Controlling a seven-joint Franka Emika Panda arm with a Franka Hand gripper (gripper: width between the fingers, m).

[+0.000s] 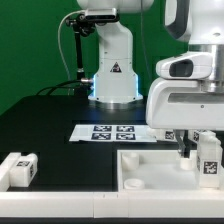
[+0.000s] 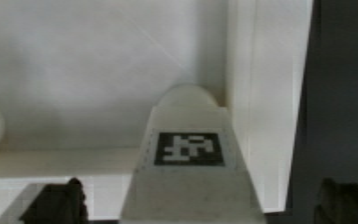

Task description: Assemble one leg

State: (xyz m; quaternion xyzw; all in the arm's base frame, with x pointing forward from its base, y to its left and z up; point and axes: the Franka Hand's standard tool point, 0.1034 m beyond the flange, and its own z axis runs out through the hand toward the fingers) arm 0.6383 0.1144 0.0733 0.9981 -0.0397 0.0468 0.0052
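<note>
Leg (image 1: 209,155) stood upright at the large white panel (image 1: 150,165), inside the hand (image 1: 197,152).
In the wrist view the leg (image 2: 188,160) was seen between the two fingertips (image 2: 55,203), tag face toward the camera, with gaps on both sides; the hand (image 2: 194,205) was judged spread, not pinching. The upright pose over the panel was taken as alignment for seating. A spare leg (image 1: 20,170) lay on the tabletop (image 1: 50,120), well apart, nearer the exterior camera than the marker board (image 1: 108,132).

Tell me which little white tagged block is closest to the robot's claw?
The small white plastic leg at the exterior view's right, standing between the gripper fingers over the white square panel. The other leg lies far off at the left.
</note>
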